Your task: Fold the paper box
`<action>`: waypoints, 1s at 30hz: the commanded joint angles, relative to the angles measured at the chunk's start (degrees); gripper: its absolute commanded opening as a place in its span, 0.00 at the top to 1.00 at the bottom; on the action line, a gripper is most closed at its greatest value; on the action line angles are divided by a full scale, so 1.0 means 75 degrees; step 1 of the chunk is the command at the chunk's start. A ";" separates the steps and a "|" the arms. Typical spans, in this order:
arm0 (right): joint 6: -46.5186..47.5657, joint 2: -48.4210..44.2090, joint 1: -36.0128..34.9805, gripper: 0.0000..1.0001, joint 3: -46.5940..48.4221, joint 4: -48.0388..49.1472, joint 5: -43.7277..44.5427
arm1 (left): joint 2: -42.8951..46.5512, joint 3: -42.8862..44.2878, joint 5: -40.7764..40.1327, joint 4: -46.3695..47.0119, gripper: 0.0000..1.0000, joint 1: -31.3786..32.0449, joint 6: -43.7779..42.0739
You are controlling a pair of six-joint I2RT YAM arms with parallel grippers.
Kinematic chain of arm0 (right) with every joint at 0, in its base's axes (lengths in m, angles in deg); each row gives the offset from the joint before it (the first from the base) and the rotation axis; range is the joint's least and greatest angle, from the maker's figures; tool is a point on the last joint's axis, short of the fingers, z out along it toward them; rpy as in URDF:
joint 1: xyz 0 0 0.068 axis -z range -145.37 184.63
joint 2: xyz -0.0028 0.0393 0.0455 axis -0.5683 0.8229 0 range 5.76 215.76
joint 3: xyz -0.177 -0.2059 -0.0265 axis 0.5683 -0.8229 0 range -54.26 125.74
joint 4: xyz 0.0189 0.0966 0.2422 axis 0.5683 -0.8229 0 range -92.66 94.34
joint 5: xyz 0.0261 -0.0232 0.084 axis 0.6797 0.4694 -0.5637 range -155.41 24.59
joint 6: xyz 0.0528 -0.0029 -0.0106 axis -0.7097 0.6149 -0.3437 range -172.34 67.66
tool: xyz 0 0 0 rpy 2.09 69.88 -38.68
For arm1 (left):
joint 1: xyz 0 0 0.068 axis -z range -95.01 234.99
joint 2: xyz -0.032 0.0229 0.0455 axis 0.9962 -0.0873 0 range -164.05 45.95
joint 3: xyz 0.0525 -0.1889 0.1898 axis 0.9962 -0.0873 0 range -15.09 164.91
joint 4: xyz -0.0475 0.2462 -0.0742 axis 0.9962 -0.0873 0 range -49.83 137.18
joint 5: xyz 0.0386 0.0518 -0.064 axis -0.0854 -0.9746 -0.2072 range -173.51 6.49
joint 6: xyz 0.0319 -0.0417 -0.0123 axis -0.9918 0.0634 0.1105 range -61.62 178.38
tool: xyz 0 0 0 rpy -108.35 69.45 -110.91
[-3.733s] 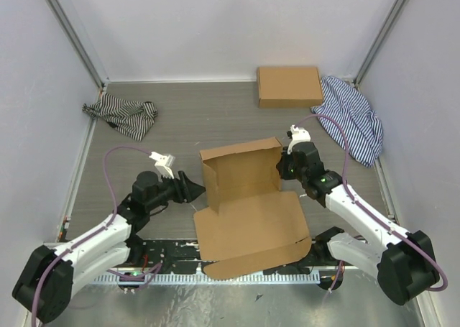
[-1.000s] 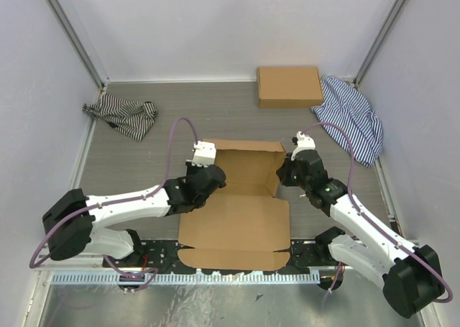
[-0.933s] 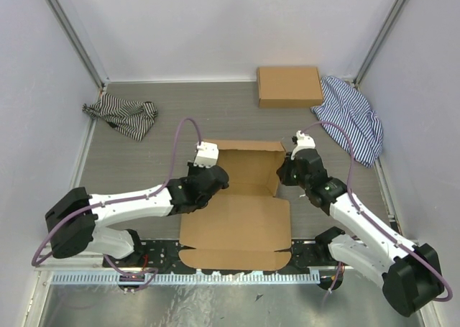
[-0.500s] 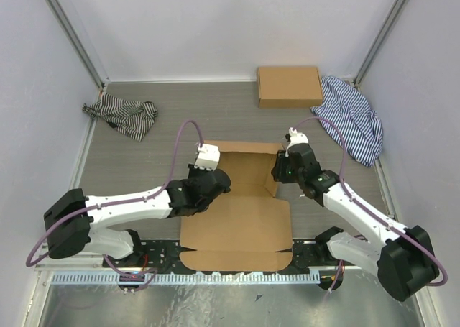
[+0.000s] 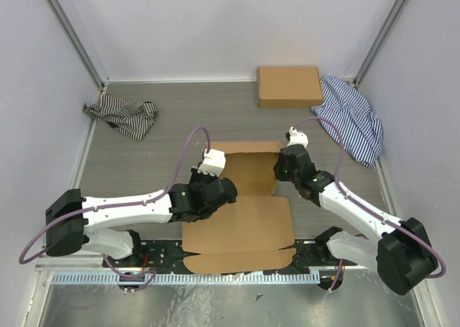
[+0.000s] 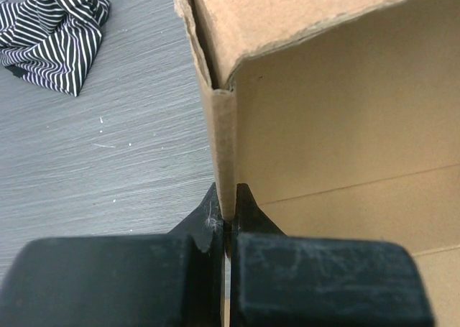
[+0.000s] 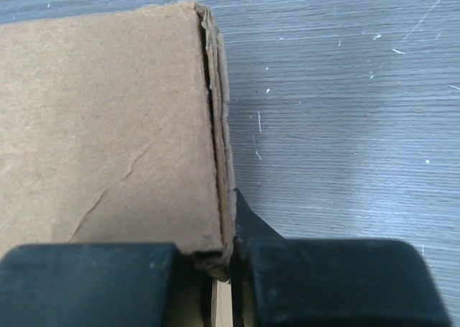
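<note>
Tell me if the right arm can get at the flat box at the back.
Likely yes: only bare table lies before the flat box. But the right gripper is shut on the paper box at its side wall and would have to let go first.

Paper box sits mid-table. Beyond its far wall: bare tabletop, open passage. Far-left of it: small striped cloth. Far-right: second cardboard box, large striped cloth just beside. Left arm and right arm block both flanks.

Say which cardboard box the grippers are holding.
The unfolded paper box near the arms: left gripper and right gripper each pinch a side wall. The closed box at the far edge lies apart.
</note>
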 commanded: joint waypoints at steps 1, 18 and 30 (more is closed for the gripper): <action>-0.0185 0.0030 -0.0241 0.99 0.0352 -0.0060 0.1775 | -0.0241 0.0468 -0.0108 -0.0617 1.00 0.0324 0.0386; -0.0150 -0.0499 -0.0386 0.46 0.0624 -0.0313 0.1123 | -0.0160 0.0517 -0.0275 -0.1304 1.00 0.0337 0.0739; 0.0387 -0.2064 -0.0382 0.44 0.1124 -0.1719 0.0058 | -0.0177 0.0477 -0.0079 -0.1839 1.00 0.0072 0.1253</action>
